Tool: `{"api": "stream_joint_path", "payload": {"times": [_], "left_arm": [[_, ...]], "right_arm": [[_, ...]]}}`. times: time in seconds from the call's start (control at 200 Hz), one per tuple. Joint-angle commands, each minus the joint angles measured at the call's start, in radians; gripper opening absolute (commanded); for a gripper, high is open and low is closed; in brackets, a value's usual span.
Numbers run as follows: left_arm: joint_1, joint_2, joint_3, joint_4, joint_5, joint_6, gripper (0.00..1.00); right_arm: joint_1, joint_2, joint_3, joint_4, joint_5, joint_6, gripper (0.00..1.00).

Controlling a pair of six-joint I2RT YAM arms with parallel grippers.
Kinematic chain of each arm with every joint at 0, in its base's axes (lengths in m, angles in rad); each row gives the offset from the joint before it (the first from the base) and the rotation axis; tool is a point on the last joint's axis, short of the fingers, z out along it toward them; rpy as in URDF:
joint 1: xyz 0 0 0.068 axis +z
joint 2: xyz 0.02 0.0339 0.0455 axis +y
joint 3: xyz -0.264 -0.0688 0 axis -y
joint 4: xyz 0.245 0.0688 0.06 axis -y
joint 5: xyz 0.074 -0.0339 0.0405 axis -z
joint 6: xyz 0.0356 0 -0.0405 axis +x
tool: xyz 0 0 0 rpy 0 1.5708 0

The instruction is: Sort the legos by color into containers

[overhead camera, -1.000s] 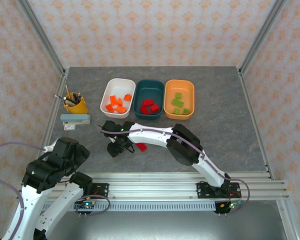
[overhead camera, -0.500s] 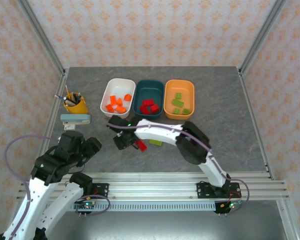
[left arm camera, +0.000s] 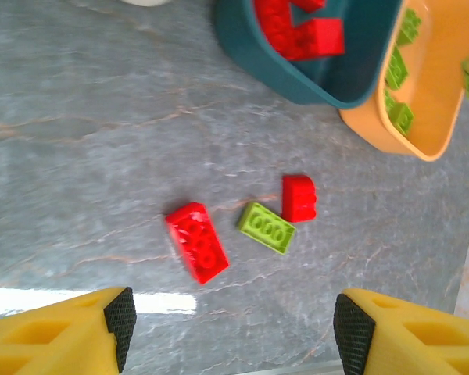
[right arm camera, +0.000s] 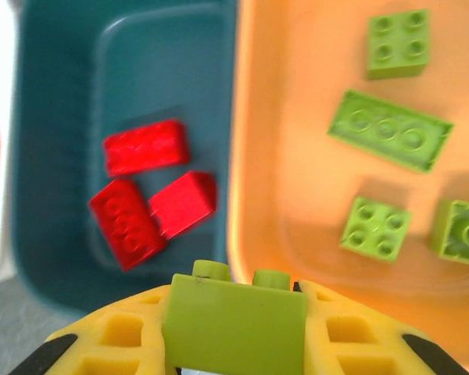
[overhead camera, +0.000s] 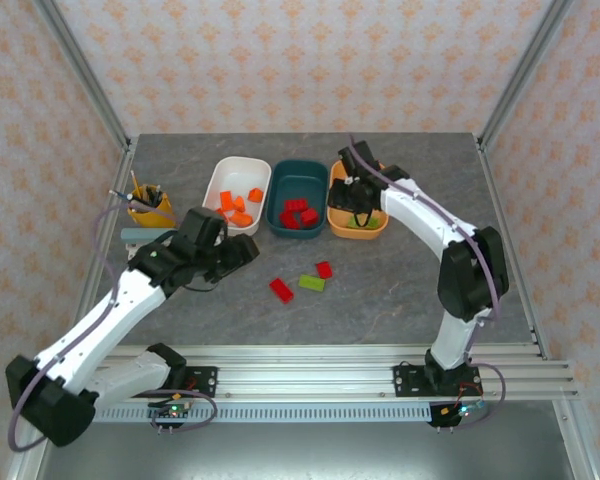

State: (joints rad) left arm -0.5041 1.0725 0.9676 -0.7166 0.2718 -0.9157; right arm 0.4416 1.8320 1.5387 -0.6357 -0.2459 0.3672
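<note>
As I read the top cam, my R gripper (overhead camera: 357, 208) sits over the near-left part of the orange tub (overhead camera: 382, 178). On the R wrist cam its fingers are clamped on a lime brick (right arm camera: 234, 322), held above the spot where the teal tub (right arm camera: 55, 172) meets the orange one. Below it, inside the orange tub, I count four lime bricks (right arm camera: 389, 129): one oblong, two square, one cut off by the frame edge. Teal tub has three red bricks (right arm camera: 144, 205) in that view. White tub (overhead camera: 223, 176), leftmost of the row, holds several orange bricks (overhead camera: 234, 208).

L gripper (left arm camera: 236, 324) is spread wide w/ nothing btwn the pads, hovering over the table (overhead camera: 430, 290) in front of the white tub.

L wrist cam shows three loose pcs on the table: red oblong brick (left arm camera: 197, 241), lime oblong brick (left arm camera: 266, 227) just beside it, and red square brick (left arm camera: 298, 197) at the lime one's far corner. Touching or a hair apart, can't tell. All three lie in front of the teal tub, clear of the tubs. Yellow cup (overhead camera: 152, 210) w/ pens stands at the table's left side, left of the white tub.
</note>
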Motion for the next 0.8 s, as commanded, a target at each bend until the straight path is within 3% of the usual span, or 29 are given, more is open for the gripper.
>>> {"api": "stream_joint_path", "payload": {"times": [0.0, 0.325, 0.626, 0.796], "left_arm": [[-0.054, 0.083, 0.073, 0.102, -0.054, 0.017, 0.70], [-0.174, 0.322, 0.288, 0.169, -0.123, 0.028, 0.70], [-0.266, 0.534, 0.647, 0.033, -0.192, 0.172, 0.70], [-0.293, 0.593, 0.760, -0.030, -0.226, 0.198, 0.70]], "right_arm": [[-0.047, 0.121, 0.111, -0.031, -0.047, 0.026, 0.29], [-0.129, 0.423, 0.442, -0.134, -0.077, 0.057, 0.31], [-0.143, 0.529, 0.557, -0.185, -0.095, 0.072, 0.34], [-0.143, 0.537, 0.578, -0.200, -0.102, 0.072, 0.44]]}}
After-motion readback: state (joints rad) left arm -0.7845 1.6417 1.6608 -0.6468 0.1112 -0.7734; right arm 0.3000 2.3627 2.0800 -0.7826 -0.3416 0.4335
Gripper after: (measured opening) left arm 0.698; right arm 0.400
